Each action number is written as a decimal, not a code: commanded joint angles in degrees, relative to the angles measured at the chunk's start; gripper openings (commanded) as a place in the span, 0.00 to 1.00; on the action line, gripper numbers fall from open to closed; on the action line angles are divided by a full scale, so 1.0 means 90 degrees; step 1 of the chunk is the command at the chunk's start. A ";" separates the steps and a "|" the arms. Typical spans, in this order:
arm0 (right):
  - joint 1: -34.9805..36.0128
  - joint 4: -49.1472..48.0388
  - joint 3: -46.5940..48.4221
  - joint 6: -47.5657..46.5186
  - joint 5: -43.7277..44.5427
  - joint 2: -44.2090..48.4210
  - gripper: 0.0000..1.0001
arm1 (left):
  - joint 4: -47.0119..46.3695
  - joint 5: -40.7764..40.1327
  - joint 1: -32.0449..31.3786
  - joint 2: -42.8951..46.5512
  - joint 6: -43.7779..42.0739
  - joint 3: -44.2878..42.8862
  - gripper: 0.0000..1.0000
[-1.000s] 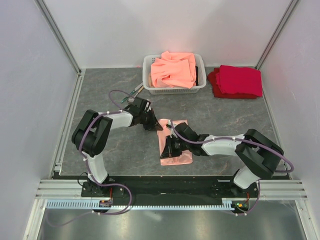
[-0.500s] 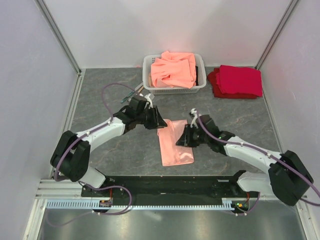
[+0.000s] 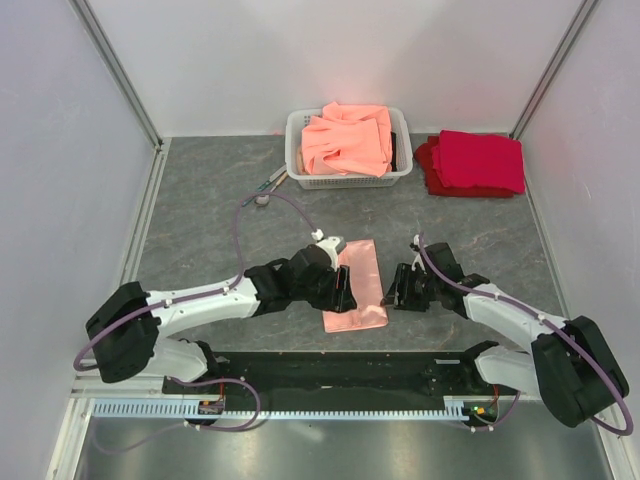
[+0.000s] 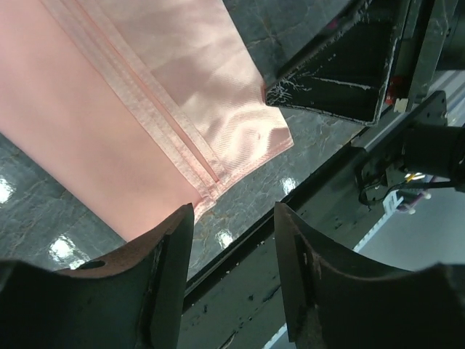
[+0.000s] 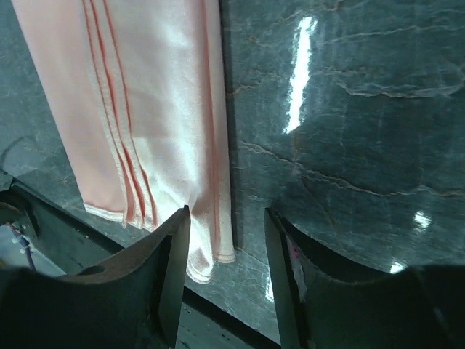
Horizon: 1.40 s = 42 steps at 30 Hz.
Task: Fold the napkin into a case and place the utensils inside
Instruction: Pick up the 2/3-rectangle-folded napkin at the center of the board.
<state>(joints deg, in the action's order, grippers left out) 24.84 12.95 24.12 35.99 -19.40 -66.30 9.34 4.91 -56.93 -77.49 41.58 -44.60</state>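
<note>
From the left, we find our left gripper (image 3: 344, 290) parted and empty over the left hem of the napkin (image 3: 362, 272), a folded strip lying near-to-far, with our right gripper (image 3: 398, 290), likewise parted and empty, just off its right edge.

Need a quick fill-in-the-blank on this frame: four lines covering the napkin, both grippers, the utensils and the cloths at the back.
1. The napkin lies folded flat on the grey ___.
2. The left gripper and the right gripper both have their jaws ___, holding nothing.
3. In the top view, the utensils lie just ___ of the white basket.
4. In that view, the red cloths sit to the basket's ___.
Missing words: table; open; left; right.
</note>
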 commanded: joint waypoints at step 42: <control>-0.2633 0.1696 0.0523 -0.0141 0.0242 0.1264 0.70 | 0.3903 -0.3797 -0.2640 -0.5012 0.0066 -0.5396 0.52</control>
<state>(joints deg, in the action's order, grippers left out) 1.48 27.14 26.24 37.06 -16.67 -55.44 40.66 -27.09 -80.27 -121.25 39.16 -90.15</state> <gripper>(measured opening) 0.696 0.543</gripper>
